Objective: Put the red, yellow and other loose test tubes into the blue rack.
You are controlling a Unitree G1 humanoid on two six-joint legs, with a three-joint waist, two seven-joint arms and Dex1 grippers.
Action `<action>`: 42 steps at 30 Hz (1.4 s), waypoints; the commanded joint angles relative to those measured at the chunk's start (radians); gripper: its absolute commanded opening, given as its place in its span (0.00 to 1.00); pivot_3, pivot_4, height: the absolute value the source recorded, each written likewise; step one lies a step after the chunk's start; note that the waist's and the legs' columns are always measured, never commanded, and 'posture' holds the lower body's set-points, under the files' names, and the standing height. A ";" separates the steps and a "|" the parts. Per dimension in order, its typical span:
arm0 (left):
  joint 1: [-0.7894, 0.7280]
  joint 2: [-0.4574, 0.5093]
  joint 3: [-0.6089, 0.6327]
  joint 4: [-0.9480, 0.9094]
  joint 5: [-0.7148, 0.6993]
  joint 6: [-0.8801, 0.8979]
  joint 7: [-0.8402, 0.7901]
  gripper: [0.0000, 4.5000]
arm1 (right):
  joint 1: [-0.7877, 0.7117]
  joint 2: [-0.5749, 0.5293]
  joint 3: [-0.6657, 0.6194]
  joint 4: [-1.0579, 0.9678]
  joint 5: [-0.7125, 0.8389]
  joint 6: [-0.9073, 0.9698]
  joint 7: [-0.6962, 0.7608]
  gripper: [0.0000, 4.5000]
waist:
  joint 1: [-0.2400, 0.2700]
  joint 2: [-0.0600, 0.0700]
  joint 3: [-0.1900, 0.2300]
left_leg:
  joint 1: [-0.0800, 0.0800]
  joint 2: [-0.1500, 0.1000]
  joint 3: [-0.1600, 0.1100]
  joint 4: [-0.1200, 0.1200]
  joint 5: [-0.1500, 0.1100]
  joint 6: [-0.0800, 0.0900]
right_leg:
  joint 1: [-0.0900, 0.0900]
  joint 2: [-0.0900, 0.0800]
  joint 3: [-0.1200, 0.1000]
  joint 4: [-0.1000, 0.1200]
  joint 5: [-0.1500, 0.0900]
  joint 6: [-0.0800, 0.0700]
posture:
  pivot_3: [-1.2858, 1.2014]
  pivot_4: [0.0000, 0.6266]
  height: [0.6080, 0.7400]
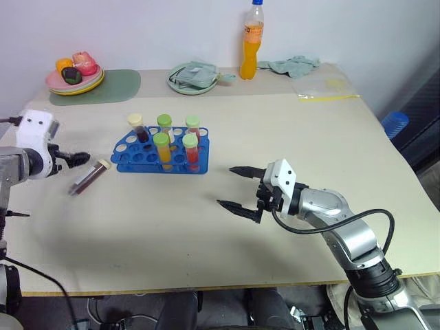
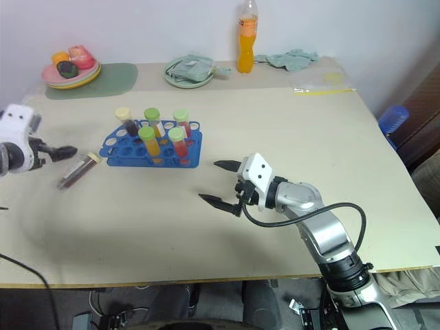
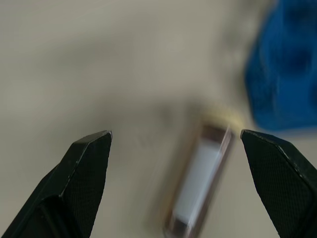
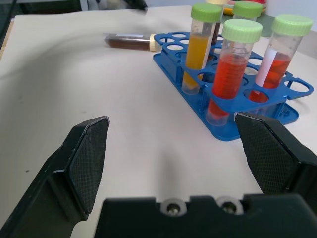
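Observation:
The blue rack stands left of the table's middle and holds several capped tubes: orange, red and a dark one. One loose test tube, dark reddish-brown with a cream cap, lies flat on the table to the left of the rack. My left gripper hovers just left of that tube, open, with the tube on the table between and beyond its fingertips, not held. To the right of the rack my right gripper stands open and empty, pointing toward the rack.
Along the back edge sit a plate of toy fruit on a green mat, a pale green dish, an orange drink bottle, a cloth and a clear bag.

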State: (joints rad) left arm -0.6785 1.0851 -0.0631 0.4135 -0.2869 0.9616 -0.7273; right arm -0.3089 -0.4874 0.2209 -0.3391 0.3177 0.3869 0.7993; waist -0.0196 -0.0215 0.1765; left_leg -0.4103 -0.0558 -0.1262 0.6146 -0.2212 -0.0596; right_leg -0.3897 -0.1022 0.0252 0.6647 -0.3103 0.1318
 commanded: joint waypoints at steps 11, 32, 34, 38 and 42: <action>-0.416 -0.133 -0.345 0.723 0.431 -0.425 -0.377 0.55 | 0.028 0.016 -0.005 -0.063 -0.012 -0.011 -0.037 1.00 | -0.012 -0.003 0.001 | 0.000 0.000 0.000 0.000 0.000 0.000 | -0.001 0.000 0.000 0.000 0.000 0.000 | 0.52 0.24 1.00; 0.162 -0.466 0.517 -0.181 0.026 -1.025 0.455 0.16 | 0.080 0.013 -0.008 -0.110 -0.005 0.012 -0.057 1.00 | -0.023 -0.005 -0.001 | -0.001 0.000 -0.004 0.001 0.000 0.000 | -0.002 -0.007 0.000 0.001 0.000 0.001 | 0.52 0.24 1.00; 0.303 -0.594 0.473 -0.387 0.090 -1.048 0.545 0.16 | 0.064 0.017 0.000 -0.087 -0.009 0.001 -0.045 1.00 | -0.022 -0.006 -0.001 | -0.002 0.000 -0.003 0.002 0.000 0.000 | -0.002 -0.007 0.000 0.001 0.000 0.001 | 0.52 0.24 1.00; 0.403 -0.763 0.408 -0.568 0.158 -1.012 0.682 0.16 | 0.043 0.017 0.002 -0.061 -0.015 -0.014 -0.027 1.00 | -0.006 -0.007 -0.001 | -0.002 -0.001 -0.003 0.003 0.000 0.000 | -0.002 -0.004 0.000 0.001 0.001 0.000 | 0.52 0.24 1.00; 0.429 -0.817 0.354 -0.587 0.204 -1.012 0.703 0.16 | 0.037 0.019 0.006 -0.052 -0.018 -0.020 -0.018 1.00 | 0.007 -0.007 -0.001 | -0.001 -0.001 -0.003 0.004 0.000 0.000 | 0.000 -0.003 0.000 0.001 0.001 0.000 | 0.52 0.24 1.00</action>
State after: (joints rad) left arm -0.2605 0.2735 0.3144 -0.1493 -0.1098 -0.0331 -0.0355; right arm -0.2572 -0.4747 0.2302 -0.3835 0.2981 0.3870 0.7758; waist -0.0127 -0.0284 0.1757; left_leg -0.4108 -0.0568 -0.1276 0.6183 -0.2212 -0.0596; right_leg -0.3894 -0.1053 0.0252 0.6656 -0.3095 0.1314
